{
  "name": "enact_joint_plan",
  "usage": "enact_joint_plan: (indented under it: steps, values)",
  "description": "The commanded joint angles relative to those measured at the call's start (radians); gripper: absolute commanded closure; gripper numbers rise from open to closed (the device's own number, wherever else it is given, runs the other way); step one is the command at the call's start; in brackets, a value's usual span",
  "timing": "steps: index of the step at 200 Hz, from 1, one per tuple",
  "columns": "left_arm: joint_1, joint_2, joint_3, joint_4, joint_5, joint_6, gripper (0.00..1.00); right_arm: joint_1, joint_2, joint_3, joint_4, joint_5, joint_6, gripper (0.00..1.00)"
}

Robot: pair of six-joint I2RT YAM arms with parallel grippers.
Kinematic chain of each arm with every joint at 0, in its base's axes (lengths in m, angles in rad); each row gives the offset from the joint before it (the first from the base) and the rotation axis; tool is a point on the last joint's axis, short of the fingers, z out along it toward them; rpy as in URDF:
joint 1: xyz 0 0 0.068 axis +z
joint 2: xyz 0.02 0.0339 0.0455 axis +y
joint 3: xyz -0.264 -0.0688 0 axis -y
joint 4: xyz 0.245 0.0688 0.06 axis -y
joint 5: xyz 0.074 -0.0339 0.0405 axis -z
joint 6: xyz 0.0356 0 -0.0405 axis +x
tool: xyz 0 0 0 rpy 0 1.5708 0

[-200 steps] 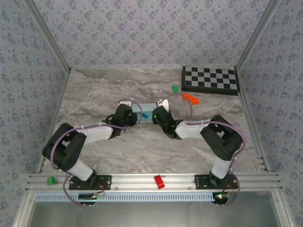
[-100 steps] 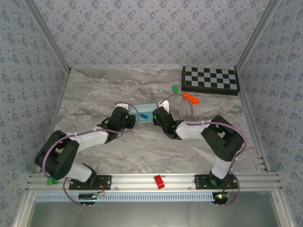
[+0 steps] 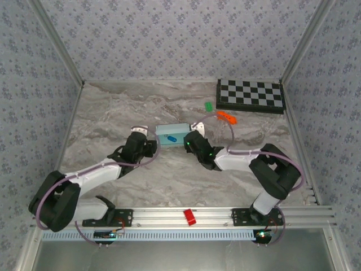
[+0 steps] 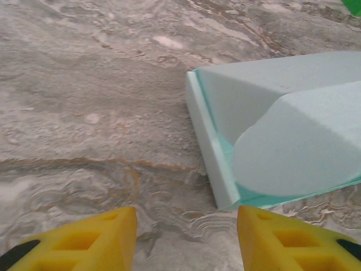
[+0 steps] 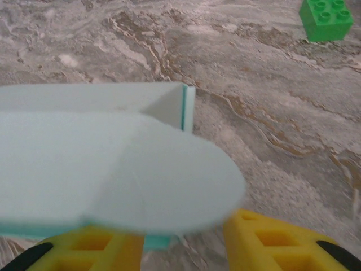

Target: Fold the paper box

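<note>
1. the paper box (image 3: 172, 134) is pale turquoise card, partly folded. it lies on the marble-pattern table (image 3: 113, 107) near the middle, between the two grippers.
2. the left arm lies low and long. it goes from its base at the near left in towards the middle of the table, and the left gripper (image 3: 148, 141) is just beside the left end of the box.
3. in the left wrist view the yellow fingers (image 4: 107, 231) are spread with only table between them. the box (image 4: 282, 130) is a little beyond them, not touched.
4. the right arm has its elbow bent at the right side. its forearm reaches left, so the right gripper (image 3: 190, 140) is at the right end of the box.
5. in the right wrist view its yellow fingers (image 5: 276, 243) are also spread apart. a rounded flap of the box (image 5: 84, 164) hangs over them, and they do not pinch it.
6. a green toy brick (image 3: 208, 105) and an orange piece (image 3: 225, 117) lie further to the right. a black-and-white checkerboard (image 3: 251, 95) is at the far right corner.
</note>
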Motion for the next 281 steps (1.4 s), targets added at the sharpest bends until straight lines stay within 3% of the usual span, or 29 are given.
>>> enact_joint_plan:
  steps: [1,39,68,139,172,219,281]
  values:
    - [-0.004,-0.045,-0.018,-0.077,-0.091,0.009,0.48,0.005,-0.064,-0.045,-0.064,0.064,0.017,0.57]
    - [0.024,-0.054,0.030,-0.235,-0.249,-0.042,0.44,-0.018,-0.119,-0.081,-0.151,0.127,0.018,0.56]
    - [0.092,-0.051,0.103,-0.311,-0.233,-0.061,0.43,-0.072,-0.138,-0.036,-0.246,0.123,0.033,0.56]
    - [0.191,0.045,0.349,-0.347,0.077,-0.055,0.36,-0.219,-0.106,0.193,-0.415,-0.081,-0.031,0.56]
    - [0.194,0.133,0.459,-0.375,0.221,-0.064,0.36,-0.263,-0.052,0.324,-0.453,-0.313,-0.109,0.54]
    - [0.196,0.234,0.537,-0.395,0.340,-0.074,0.37,-0.269,0.046,0.425,-0.455,-0.539,-0.163,0.50]
    - [0.196,0.309,0.549,-0.397,0.391,-0.077,0.42,-0.257,0.118,0.467,-0.475,-0.556,-0.151,0.51]
